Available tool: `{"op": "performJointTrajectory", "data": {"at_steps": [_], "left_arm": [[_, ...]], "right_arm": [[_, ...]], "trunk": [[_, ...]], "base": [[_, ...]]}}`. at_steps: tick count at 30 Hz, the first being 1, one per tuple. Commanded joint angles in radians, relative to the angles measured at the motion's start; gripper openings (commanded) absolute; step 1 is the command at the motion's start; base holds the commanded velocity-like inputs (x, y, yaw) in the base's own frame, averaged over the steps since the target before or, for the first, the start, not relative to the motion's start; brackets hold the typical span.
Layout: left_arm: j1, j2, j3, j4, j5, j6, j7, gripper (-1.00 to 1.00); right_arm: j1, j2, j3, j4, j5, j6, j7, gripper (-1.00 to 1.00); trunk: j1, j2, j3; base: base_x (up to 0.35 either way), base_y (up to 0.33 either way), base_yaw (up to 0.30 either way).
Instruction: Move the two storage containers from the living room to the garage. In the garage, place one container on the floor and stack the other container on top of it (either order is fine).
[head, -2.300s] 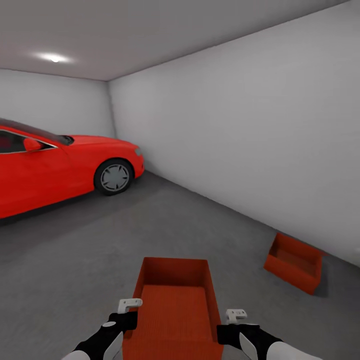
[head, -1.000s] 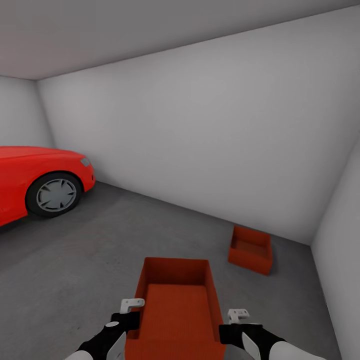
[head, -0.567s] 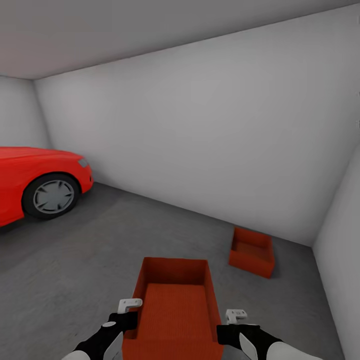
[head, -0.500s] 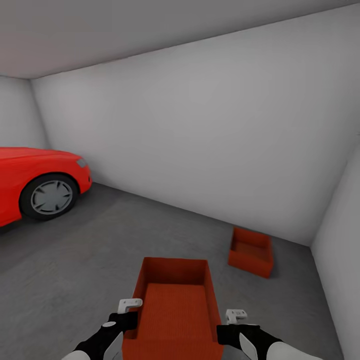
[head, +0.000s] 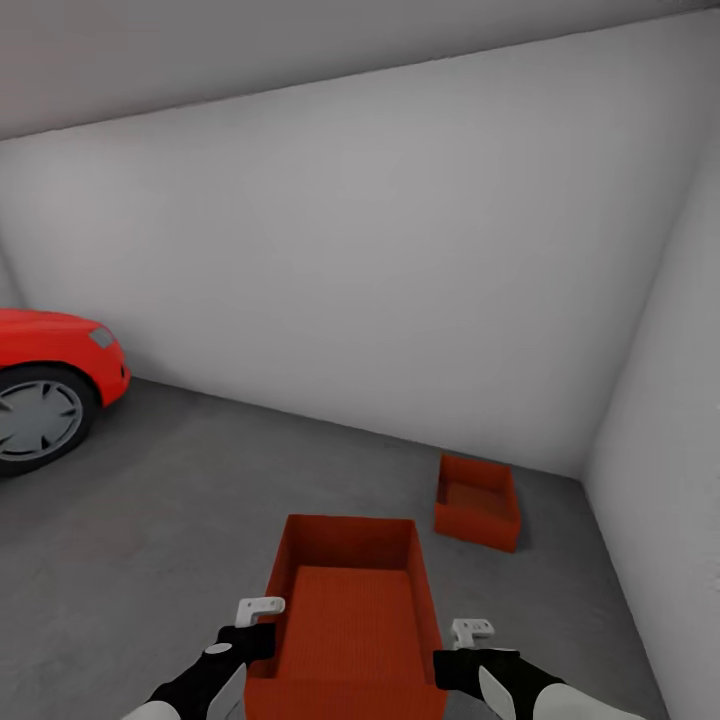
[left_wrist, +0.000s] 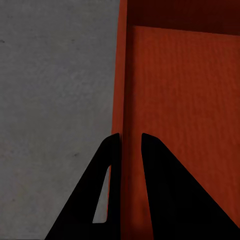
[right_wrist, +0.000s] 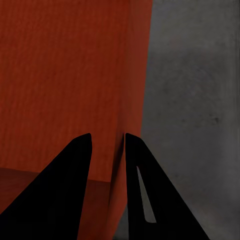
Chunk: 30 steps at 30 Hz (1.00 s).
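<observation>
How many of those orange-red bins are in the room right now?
2. One storage container is carried in front of the robot, its side walls pinched by the left gripper and the right gripper. The other container sits on the grey floor near the corner.

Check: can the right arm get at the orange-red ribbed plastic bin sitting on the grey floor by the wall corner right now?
Probably not. The right pincer is shut on the carried orange-red bin's side wall, and the floor bin lies well ahead, with bare dark grey concrete floor between.
</observation>
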Motion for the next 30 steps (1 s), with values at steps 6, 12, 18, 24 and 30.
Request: {"op": "performJointTrajectory", "data": {"at_steps": [6, 12, 18, 24, 30], "left_arm": [[0.0, 0.002, -0.029, 0.003, 0.024, 0.001, -0.023, -1.0], [0.0, 0.002, -0.029, 0.003, 0.024, 0.001, -0.023, -1.0], [0.0, 0.002, -0.029, 0.003, 0.024, -0.001, -0.023, -1.0], [0.0, 0.002, -0.029, 0.003, 0.024, -0.002, -0.023, -1.0], [0.0, 0.002, -0.029, 0.003, 0.024, -0.002, -0.023, -1.0]], "right_arm": [[-0.001, -0.04, -0.009, -0.059, -0.01, -0.01, 0.08, -1.0], [-0.001, -0.04, -0.009, -0.059, -0.01, -0.01, 0.08, -1.0], [-0.001, -0.04, -0.009, -0.059, -0.01, -0.01, 0.08, -1.0], [-0.001, -0.04, -0.009, -0.059, -0.01, -0.01, 0.08, -1.0], [-0.001, -0.04, -0.008, -0.059, -0.01, -0.01, 0.08, -1.0]], "trunk": [[0.001, -0.001, -0.001], [0.001, -0.001, -0.001], [0.001, -0.001, -0.001], [0.001, -0.001, -0.001], [0.001, -0.001, -0.001]], "base": [[0.252, 0.179, -0.283], [0.273, 0.149, -0.284], [0.278, 0.108, -0.284], [0.279, 0.042, -0.284], [0.279, 0.007, -0.284]]}}
